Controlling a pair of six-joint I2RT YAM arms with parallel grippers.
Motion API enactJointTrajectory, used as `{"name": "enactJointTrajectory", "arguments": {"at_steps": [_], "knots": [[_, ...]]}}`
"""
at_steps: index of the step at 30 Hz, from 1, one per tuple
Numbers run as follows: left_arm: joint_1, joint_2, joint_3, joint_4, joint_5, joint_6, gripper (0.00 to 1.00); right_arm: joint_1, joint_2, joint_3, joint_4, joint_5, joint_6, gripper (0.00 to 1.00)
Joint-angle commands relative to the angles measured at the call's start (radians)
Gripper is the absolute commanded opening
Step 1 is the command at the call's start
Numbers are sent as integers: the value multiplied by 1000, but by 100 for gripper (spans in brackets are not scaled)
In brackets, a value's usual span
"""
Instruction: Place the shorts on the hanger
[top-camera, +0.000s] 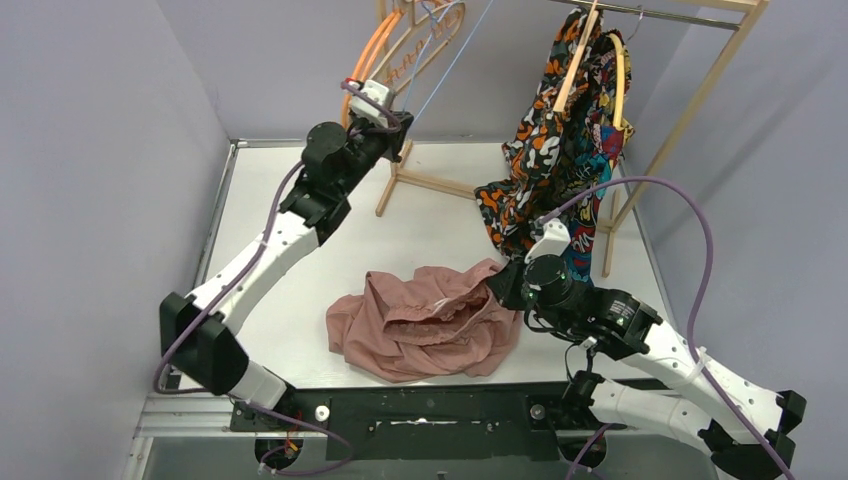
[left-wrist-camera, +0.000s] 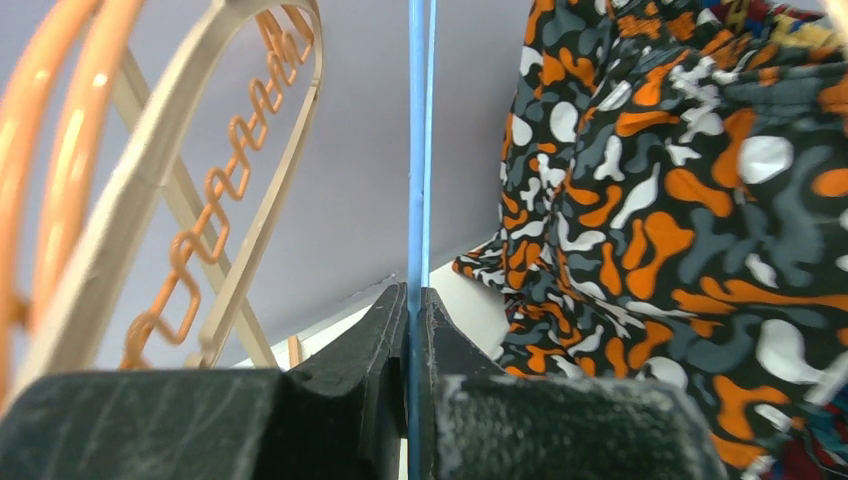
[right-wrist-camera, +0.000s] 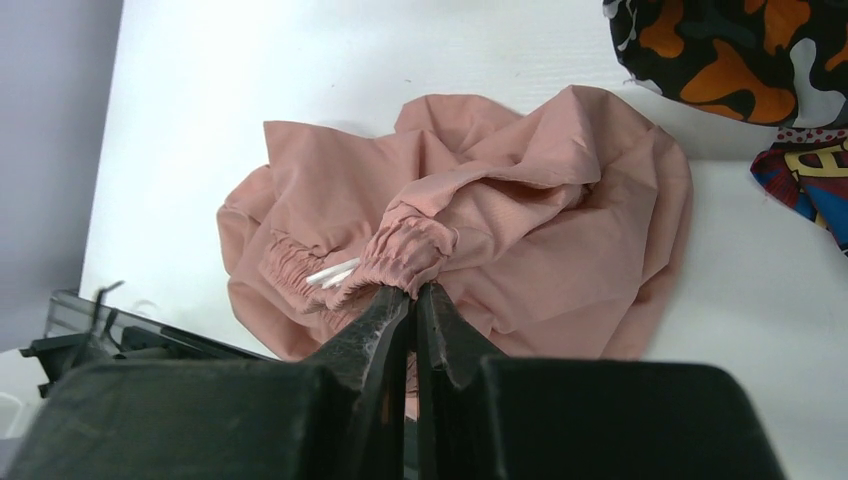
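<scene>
The left gripper (left-wrist-camera: 412, 300) is clenched on the hanger (left-wrist-camera: 418, 150). The thin light-blue wire runs straight up between its two dark fingers, pinched on both sides, and leaves the top of the wrist view. Close to that gripper's left hang an orange plastic hanger (left-wrist-camera: 50, 150) and a pale wooden hanger (left-wrist-camera: 205, 120) with an orange zigzag piece inside it. To the gripper's right and beyond it hangs the patterned garment (left-wrist-camera: 680, 200), black with orange, white and blue shapes. The wooden rack (top-camera: 700, 90) at the far side of the table (top-camera: 440, 225) carries these. The garment drapes from a hanger on the rail, and its lower end reaches down near the tabletop.

The right gripper (right-wrist-camera: 413, 295) is shut on the shorts (right-wrist-camera: 560, 200), its fingertips nipping the gathered elastic waistband (right-wrist-camera: 410, 250). The white drawstring (right-wrist-camera: 335, 272) shows just left of the fingertips. The rest of the dusty-pink fabric lies crumpled on the table, spreading ahead of that gripper and to both its sides. The garment's hem is off to the gripper's upper right, apart from the shorts. The shorts lie well apart from the hanger.
</scene>
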Motion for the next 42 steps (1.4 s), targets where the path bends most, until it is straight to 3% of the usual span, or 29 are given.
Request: {"name": "enactJointTrajectory", "arguments": {"at_steps": [1, 8, 14, 22, 28, 31, 34, 42], "knots": [[-2, -199, -42, -73, 3, -84, 0, 0, -13, 80, 15, 47, 39, 0], [-4, -398, -68, -417, -30, -197, 0, -6, 48, 120, -23, 73, 78, 0], [-11, -593, -197, -585, 76, -353, 0, -20, 73, 138, -12, 90, 76, 0], [-15, -725, -187, -948, 196, -405, 0, -97, 111, 143, -34, 94, 96, 0], [-14, -867, -262, -1015, 327, -388, 0, -161, 139, 151, -37, 70, 105, 0], [-13, -854, -251, -1081, 377, -428, 0, -179, 155, 153, -37, 70, 105, 0], [-15, -809, -258, -1112, 549, -452, 0, -207, 172, 153, -37, 67, 110, 0], [-13, -858, -282, -1168, 551, -467, 0, -262, 204, 170, -47, 103, 119, 0]]}}
